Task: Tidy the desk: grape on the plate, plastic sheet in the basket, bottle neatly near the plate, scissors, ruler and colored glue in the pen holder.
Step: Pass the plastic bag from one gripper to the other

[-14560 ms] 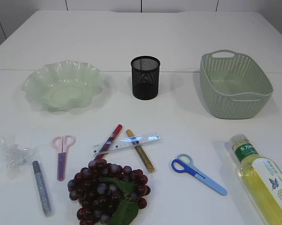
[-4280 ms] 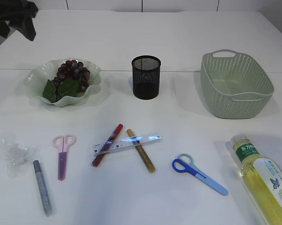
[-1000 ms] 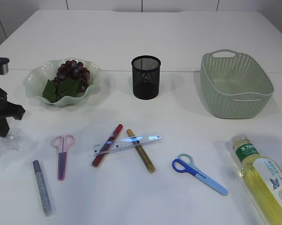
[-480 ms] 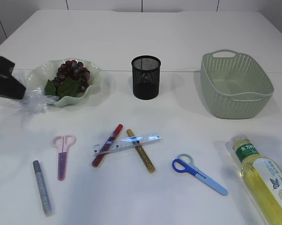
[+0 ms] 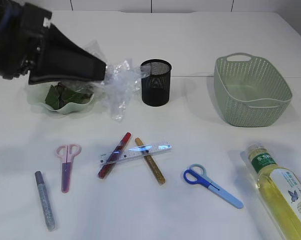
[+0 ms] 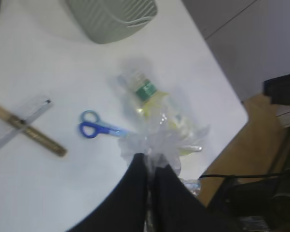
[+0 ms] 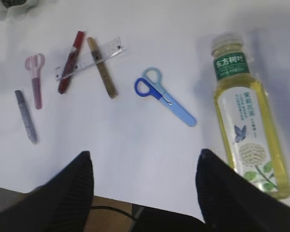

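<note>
My left gripper (image 5: 104, 71) is shut on the crumpled clear plastic sheet (image 5: 119, 82) and holds it in the air between the green plate (image 5: 65, 104) and the black mesh pen holder (image 5: 155, 82); the sheet also shows at the jaw tips in the left wrist view (image 6: 159, 142). The grapes are mostly hidden behind the arm; their leaves (image 5: 60, 96) show on the plate. The green basket (image 5: 252, 90) stands at the right. The bottle (image 5: 281, 190) lies at the front right. Pink scissors (image 5: 66, 165), blue scissors (image 5: 210, 185), a clear ruler (image 5: 135, 153) and red (image 5: 114, 155), gold (image 5: 150, 161) and silver (image 5: 44, 200) glue pens lie on the table. My right gripper (image 7: 144, 162) is open and empty above the table's front edge.
The white table (image 5: 190, 130) ends close in front of the bottle and blue scissors. In the left wrist view the table's corner (image 6: 234, 113) and dark equipment beyond it show.
My left gripper has lifted the plastic sheet from the table's left side and carried it up and to the right, past the plate toward the pen holder. The grapes have also moved, from the table's front onto the plate.
</note>
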Robot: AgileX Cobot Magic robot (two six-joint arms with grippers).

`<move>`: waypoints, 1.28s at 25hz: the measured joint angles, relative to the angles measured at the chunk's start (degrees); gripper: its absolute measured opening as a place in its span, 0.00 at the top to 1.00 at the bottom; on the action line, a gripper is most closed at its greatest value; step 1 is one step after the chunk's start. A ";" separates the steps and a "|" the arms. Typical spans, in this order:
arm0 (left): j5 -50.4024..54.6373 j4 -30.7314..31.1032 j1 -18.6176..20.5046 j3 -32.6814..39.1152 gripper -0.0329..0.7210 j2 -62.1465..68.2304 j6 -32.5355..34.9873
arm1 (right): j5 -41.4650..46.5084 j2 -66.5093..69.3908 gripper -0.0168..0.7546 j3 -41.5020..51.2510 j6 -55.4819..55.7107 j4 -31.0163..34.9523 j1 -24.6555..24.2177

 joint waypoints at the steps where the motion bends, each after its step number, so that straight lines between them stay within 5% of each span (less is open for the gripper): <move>1: -0.12 -3.19 -0.24 0.00 0.96 0.00 1.31 | -0.38 0.00 0.30 0.00 -0.60 1.46 0.00; 5: -1.10 -8.97 -0.73 0.00 0.96 0.00 4.72 | -2.66 0.09 0.30 0.00 -5.01 11.45 0.00; 12: -1.55 -9.84 -0.73 0.06 0.96 0.00 5.84 | -6.33 3.43 0.30 0.00 -13.89 25.74 1.93; 24: -1.65 -9.87 -0.73 0.06 0.96 0.00 6.09 | -11.64 16.25 0.30 0.00 -33.64 46.38 15.11; 32: -1.65 -10.10 -0.73 0.06 0.96 0.00 6.09 | -10.40 23.60 0.21 0.00 -46.62 63.58 17.21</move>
